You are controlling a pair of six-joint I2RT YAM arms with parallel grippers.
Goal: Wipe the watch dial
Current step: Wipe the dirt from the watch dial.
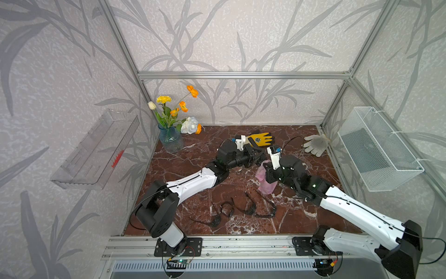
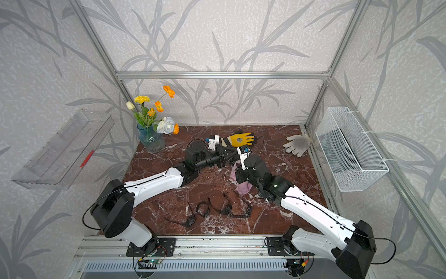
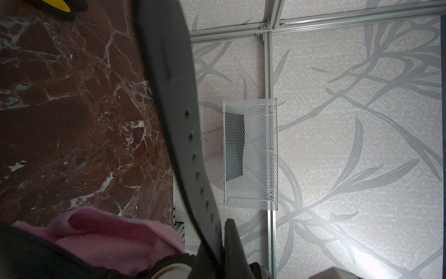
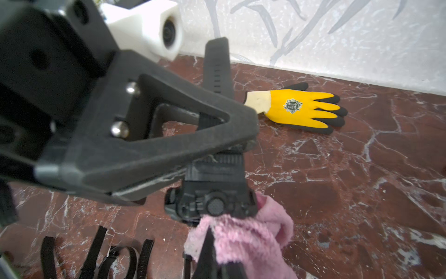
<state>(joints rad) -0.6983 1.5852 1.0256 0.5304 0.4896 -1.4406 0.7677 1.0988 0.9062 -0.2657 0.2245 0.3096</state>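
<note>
One black watch, hanging case-down at the lower middle of the right wrist view, held above the red-brown marble worktop. Strap rising from the case toward the upper middle of the frame, pinched between the closed left fingers, dark and triangular, filling the left half of the picture. Pressed against the underside of the case: a fluffy pink cloth, bunched up and clamped in the closed right fingers at the bottom edge. Dial hidden behind the cloth.

Same strap running top to bottom through the left wrist view, a row of holes along it, pink cloth bunched at the lower left.

In both top views, two white-and-black arms meeting just right of centre: left arm reaching in from the lower left, right arm from the lower right, pink cloth trailing down beneath the right wrist. Just above the meeting point, a yellow-and-black glove lying flat on the worktop. Further right, near the upper right corner of the worktop, a grey knit glove. Below the arms, in the lower middle of the worktop, several spare black watches lying loose with straps spread. At the upper left corner of the worktop, a blue glass vase of yellow, orange and white flowers. On the left wall, a clear plastic shelf; on the right wall, a white wire basket.
</note>
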